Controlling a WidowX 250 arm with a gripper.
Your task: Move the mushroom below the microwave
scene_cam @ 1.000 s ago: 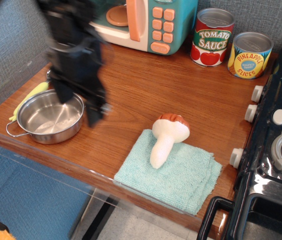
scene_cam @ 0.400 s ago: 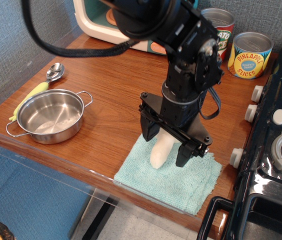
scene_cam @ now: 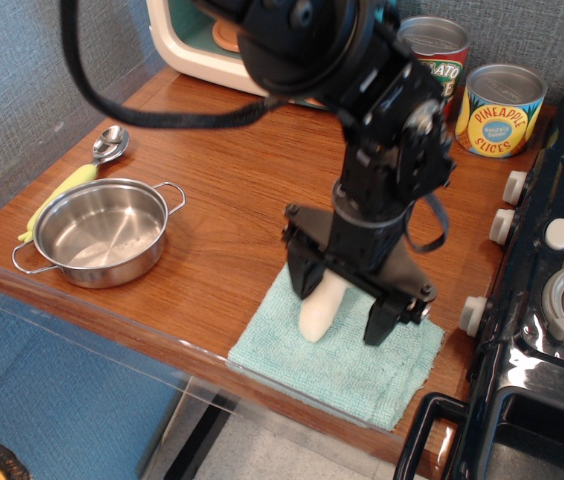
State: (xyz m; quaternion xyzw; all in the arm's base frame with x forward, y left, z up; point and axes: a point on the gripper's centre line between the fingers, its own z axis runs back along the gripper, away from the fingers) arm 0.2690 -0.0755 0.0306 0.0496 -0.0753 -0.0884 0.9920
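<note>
Cream-white and smooth, the stem of the mushroom (scene_cam: 319, 310) shows just below the centre of the frame, lying on a pale teal cloth (scene_cam: 347, 360) near the front edge of the wooden counter (scene_cam: 232, 190). Its cap is hidden under the black arm. The gripper (scene_cam: 347, 305) hangs over it with its jaws spread wide, one finger on the left of the stem and the other well to its right on the cloth; it holds nothing yet.

The mushroom looks like a soft, matte plush toy, though it may slip or roll if pinched off-centre. The thick stem seems the best place to take it, across its width and close to the cap, where the swelling would stop it from sliding out. The soft cloth beneath may bunch if the fingers press into it.

The microwave (scene_cam: 187, 40) sits at the upper left, partly behind the arm, with bare wood in front of it.
</note>
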